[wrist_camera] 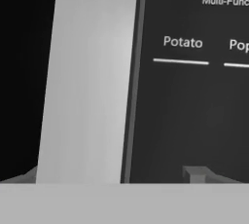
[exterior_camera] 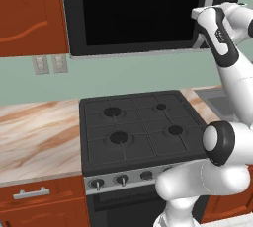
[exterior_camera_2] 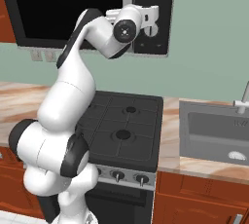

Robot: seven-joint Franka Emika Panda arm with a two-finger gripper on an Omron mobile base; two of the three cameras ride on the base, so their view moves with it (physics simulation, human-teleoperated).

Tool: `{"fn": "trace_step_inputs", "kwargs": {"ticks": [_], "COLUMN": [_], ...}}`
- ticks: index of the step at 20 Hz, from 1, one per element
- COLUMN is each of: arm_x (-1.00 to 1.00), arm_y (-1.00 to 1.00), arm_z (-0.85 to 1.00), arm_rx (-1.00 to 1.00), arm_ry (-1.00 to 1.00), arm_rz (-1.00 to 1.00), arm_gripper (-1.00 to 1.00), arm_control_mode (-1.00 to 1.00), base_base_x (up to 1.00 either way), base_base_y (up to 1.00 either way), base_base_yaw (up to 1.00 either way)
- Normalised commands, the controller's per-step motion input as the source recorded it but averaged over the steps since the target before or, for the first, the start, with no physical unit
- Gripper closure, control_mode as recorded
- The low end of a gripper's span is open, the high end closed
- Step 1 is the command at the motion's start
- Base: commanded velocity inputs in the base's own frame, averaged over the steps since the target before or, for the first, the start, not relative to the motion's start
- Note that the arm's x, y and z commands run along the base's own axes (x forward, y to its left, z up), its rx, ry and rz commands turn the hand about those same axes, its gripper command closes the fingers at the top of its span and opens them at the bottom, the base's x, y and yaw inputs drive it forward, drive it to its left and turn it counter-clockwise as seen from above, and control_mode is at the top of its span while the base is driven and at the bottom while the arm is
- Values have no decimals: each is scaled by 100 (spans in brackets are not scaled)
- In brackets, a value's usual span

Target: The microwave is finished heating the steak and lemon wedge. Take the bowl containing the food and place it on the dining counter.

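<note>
Your white robot arm's two-finger gripper (exterior_camera_2: 154, 19) is up at the big black-glass wall microwave (exterior_camera: 138, 11), w/ its door shut. Fingers sit open around the grey door handle (wrist_camera: 87, 79), next to the black button panel (wrist_camera: 194, 96).

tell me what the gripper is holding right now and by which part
Nothing is held. The gripper stands open at the closed microwave, its fingertips either side of the grey door handle, not yet closed on it.

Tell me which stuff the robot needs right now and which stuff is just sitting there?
Needs:
- microwave, door shut
- its grey handle
- gripper, up by that handle

Just there:
- stove
- sink
- wall outlets
- cabinet drawer
</note>
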Motion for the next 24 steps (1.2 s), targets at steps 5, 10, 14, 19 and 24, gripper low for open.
{"fn": "trace_step_inputs", "kwargs": {"ticks": [5, 10, 14, 19, 24], "arm_x": [9, 0, -7, -35, -85], "arm_y": [0, 0, 0, 6, 23], "arm_z": [0, 0, 0, 1, 21], "arm_rx": [0, 0, 0, 0, 0], "arm_ry": [0, 0, 0, 0, 0], "arm_rz": [0, 0, 0, 0, 0], "arm_gripper": [100, 100, 100, 100, 100], "arm_control_mode": [-100, -100, -100, -100, -100], "base_base_x": [0, 0, 0, 0, 0], "base_base_y": [0, 0, 0, 0, 0], "base_base_yaw": [0, 0, 0, 0, 0]}}
